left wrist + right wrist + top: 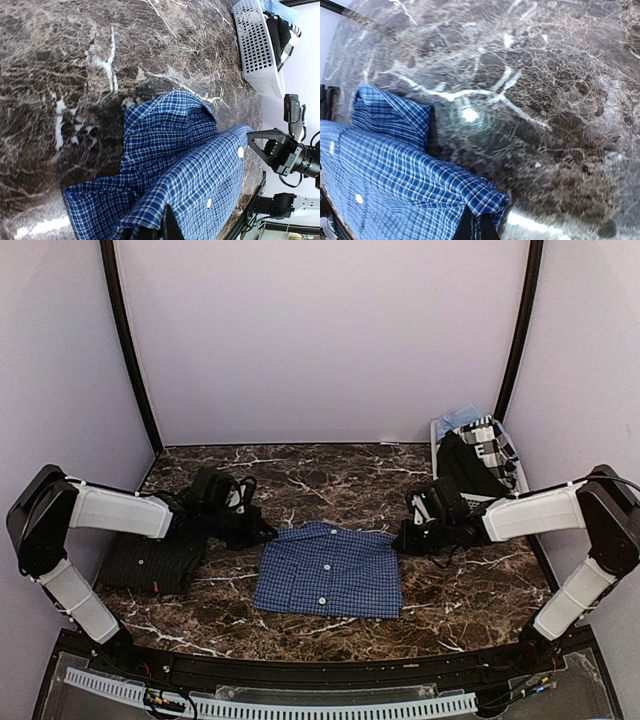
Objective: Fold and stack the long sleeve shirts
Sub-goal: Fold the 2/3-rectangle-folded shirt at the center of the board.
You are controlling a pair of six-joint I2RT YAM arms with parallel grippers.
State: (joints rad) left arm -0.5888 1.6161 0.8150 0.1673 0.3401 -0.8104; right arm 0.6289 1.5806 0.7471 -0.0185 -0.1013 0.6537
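The blue collared cloth shirt with a fine dark check point(328, 570) lies in the middle of the brown white-veined marble table point(330, 475), a little toward 6 o'clock in the top view. It is folded into a rough rectangle, with a row of white buttons point(326, 568) down its middle.

The left gripper point(262, 533) is at the shirt's 10 o'clock corner and the right gripper point(403, 538) is at its 2 o'clock corner, both low over the table. In the left wrist view the left gripper's point(162, 226) jaws are closed on an edge of the checked cloth, which rises from the table into them in loose folds. In the right wrist view the right gripper's point(476, 226) jaws are pinched together on a hemmed corner of the same shirt, held just off the marble.

The near-black cloth shirt point(150, 562) lies folded at about 8 o'clock on the table, under the left arm and just beside the blue shirt without touching it. A small orange tag point(156, 588) shows at its near edge.

At 2 o'clock, against the right wall, stands the white slatted plastic basket point(255, 45). It holds a dark garment point(462, 465), a black-and-white checked cloth point(495, 445) and a pale blue cloth point(460, 418) at its far end.
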